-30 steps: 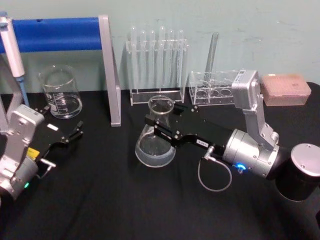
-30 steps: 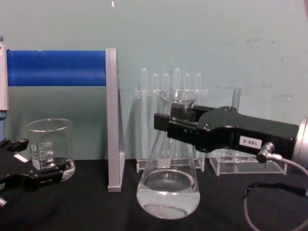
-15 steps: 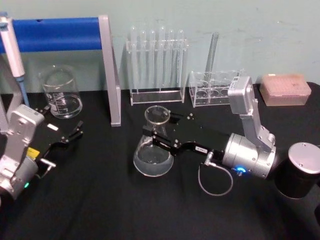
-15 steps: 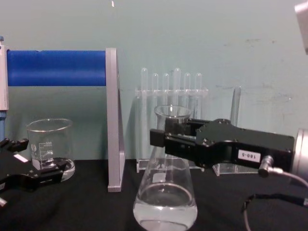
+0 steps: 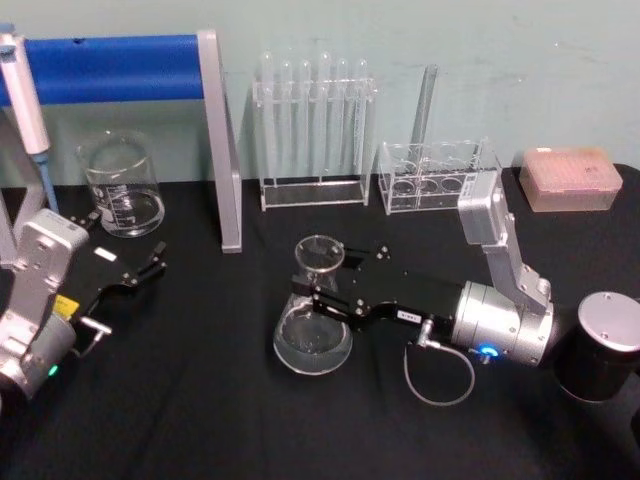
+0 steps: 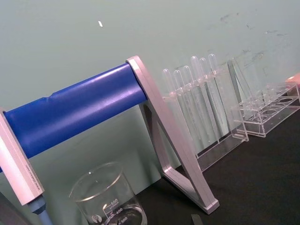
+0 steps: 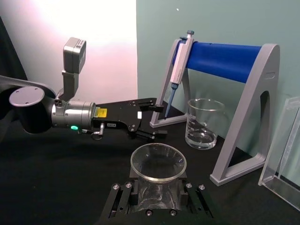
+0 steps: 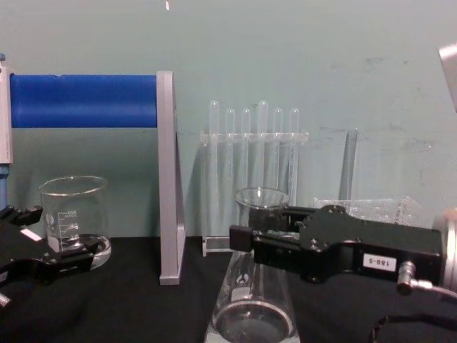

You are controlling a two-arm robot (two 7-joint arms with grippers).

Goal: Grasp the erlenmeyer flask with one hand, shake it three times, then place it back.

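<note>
The erlenmeyer flask (image 5: 314, 335) is clear glass with a little liquid in its wide base, and it is held upright just over the middle of the black table. My right gripper (image 5: 326, 291), black with a small white numbered label, is shut on the flask's neck just under the flared rim. In the chest view the flask (image 8: 251, 304) is low, its base cut by the bottom edge, with the right gripper (image 8: 258, 243) across its neck. The right wrist view looks down into the flask (image 7: 158, 162) between the fingers (image 7: 121, 199). My left gripper (image 5: 150, 266) rests open at the left.
A blue-bar stand (image 5: 222, 150) holding a pipette (image 5: 25, 100) is at the back left, with a glass beaker (image 5: 122, 187) beside it. Two test tube racks (image 5: 312, 135) (image 5: 432, 175) line the back. A pink box (image 5: 565, 178) sits at the right.
My right gripper has come down with the flask held in it, from raised in the air to low over the table. The left arm has not moved.
</note>
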